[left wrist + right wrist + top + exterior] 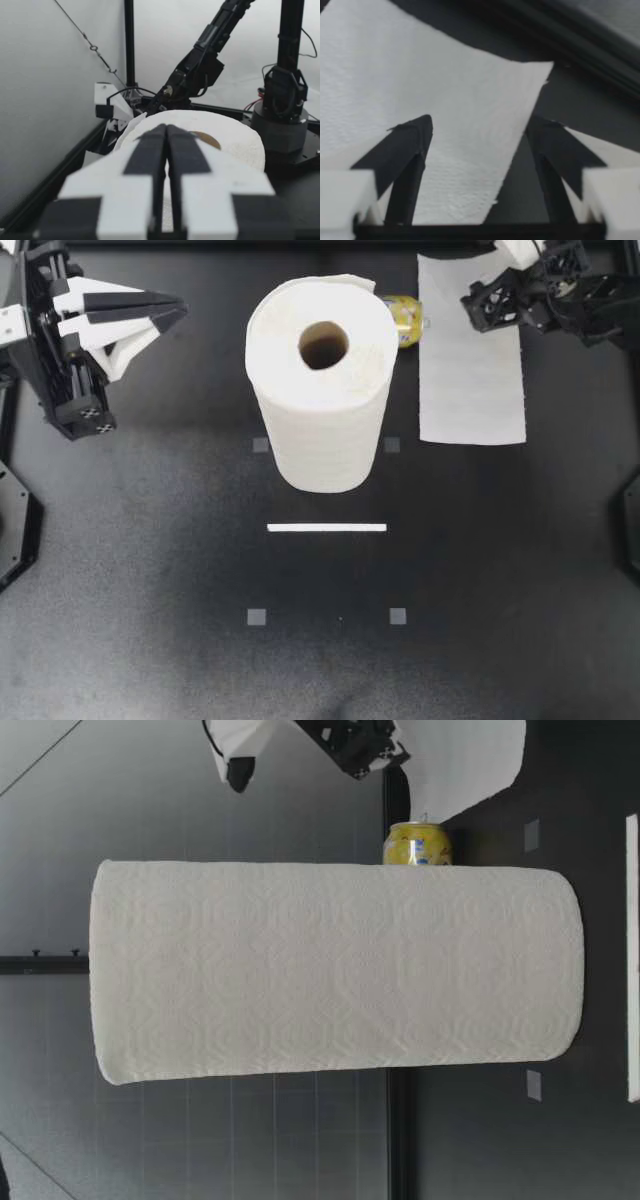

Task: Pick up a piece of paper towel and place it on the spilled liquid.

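My left gripper [180,308] hangs at the far left, its fingers pressed together on nothing. The paper towel roll [320,390] stands upright mid-table, with a yellow can [407,320] just beyond it. To the right, a loose paper towel sheet [470,380] lies flat. My right gripper [497,302] is spread open over its far end.

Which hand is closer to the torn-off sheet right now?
Right. My right hand hovers over one end of the sheet; my left hand is far off, beyond the roll.
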{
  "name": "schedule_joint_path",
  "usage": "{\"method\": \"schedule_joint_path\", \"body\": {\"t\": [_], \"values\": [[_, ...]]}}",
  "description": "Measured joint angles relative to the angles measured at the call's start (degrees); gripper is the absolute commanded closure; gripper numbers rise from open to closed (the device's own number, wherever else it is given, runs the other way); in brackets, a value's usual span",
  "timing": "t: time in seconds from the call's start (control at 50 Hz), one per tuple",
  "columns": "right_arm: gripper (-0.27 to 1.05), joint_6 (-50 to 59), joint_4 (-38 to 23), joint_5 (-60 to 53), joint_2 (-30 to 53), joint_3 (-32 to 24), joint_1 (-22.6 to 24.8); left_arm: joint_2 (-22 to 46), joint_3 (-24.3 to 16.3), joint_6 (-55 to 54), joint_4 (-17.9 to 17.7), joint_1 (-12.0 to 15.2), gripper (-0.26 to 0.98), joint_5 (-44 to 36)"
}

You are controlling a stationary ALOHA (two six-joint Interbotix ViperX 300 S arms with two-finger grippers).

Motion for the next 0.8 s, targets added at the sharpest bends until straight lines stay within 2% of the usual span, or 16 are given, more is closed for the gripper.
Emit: {"method": "schedule_joint_path", "body": {"t": [0.18, 0.38, 0.5, 0.64, 0.8], "values": [[0.06, -0.44, 0.18, 3.69, -3.25, 1.05, -0.09, -0.09, 0.00, 0.09, 0.09, 0.00, 0.62, 0.00], [0.07, -0.88, -0.09, 3.25, -15.64, 4.13, 1.32, -0.62, 0.09, 0.26, 0.18, -0.09, 0.62, 0.09], [0.08, -2.90, -0.18, -4.04, -23.55, 4.83, 8.00, -1.41, 0.44, 0.35, 0.70, -0.09, 0.62, 0.09], [0.16, -3.16, 1.41, -10.46, -30.32, 5.98, 14.85, -2.11, 1.58, 0.09, 0.88, -0.26, 0.62, 1.05], [0.28, -3.78, 1.23, -21.09, -37.35, 7.91, 22.94, -3.34, 2.02, 0.09, 0.97, -2.81, 0.62, 3.16]]}}
